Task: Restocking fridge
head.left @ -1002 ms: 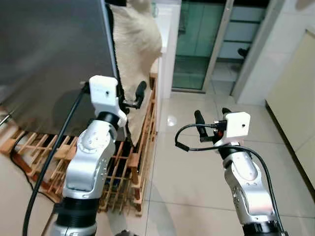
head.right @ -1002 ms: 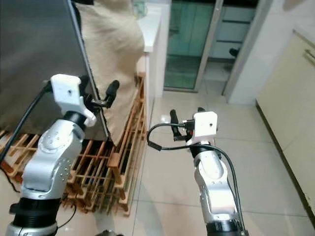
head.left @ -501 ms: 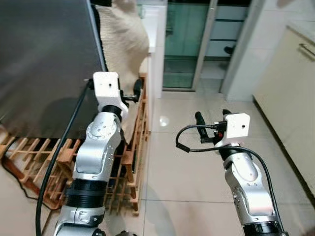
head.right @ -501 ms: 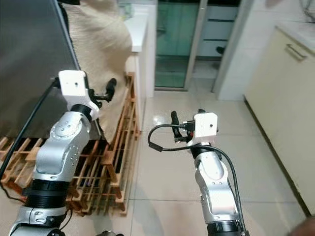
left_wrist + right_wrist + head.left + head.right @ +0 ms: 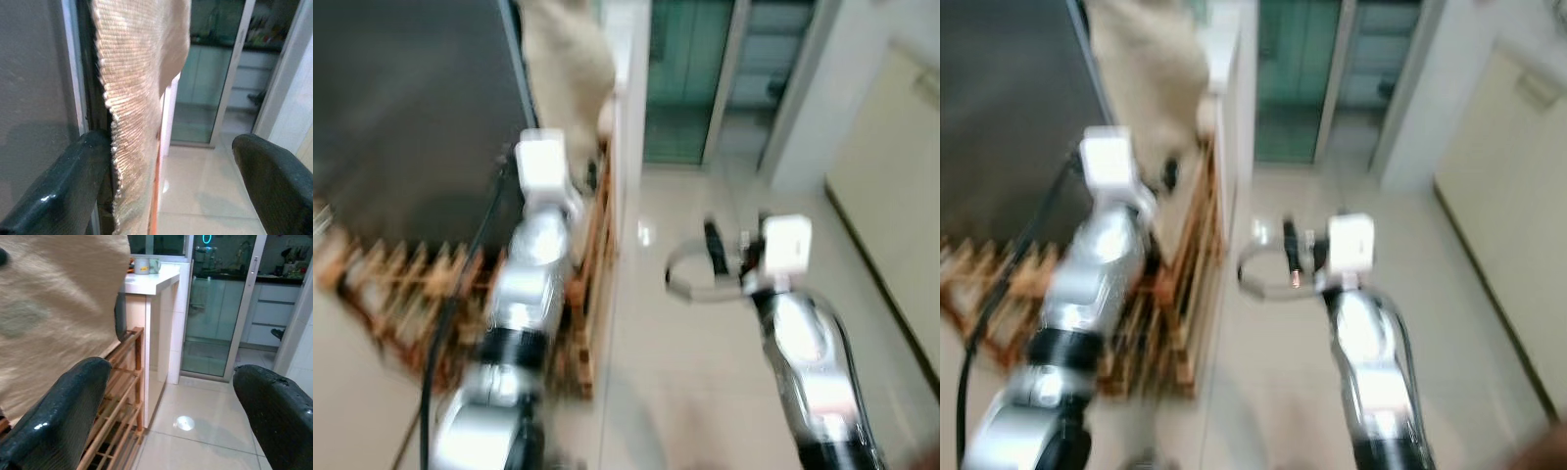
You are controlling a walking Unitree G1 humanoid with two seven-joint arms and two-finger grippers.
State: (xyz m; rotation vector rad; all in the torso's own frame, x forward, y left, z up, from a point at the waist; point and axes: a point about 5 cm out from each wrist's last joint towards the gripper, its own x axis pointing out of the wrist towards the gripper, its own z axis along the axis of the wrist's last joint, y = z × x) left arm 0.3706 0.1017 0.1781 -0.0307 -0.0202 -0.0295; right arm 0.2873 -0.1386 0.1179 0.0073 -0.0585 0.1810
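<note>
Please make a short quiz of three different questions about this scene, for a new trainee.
1. True or false: the left gripper is shut on the beige cloth.
2. What stands between the dark panel and the tiled floor? A) wooden rack B) blue bucket C) chair
3. Fill in: in the right wrist view, mugs stand on a white ____.

Key: 1 false, its fingers are apart. 2 A, the wooden rack. 3 counter.

The fridge [image 5: 406, 108] stands far left with a woven cloth [image 5: 139, 73] hanging at its right edge, a wooden rack [image 5: 124, 396] below, and a glass door [image 5: 215, 308] beyond.
</note>
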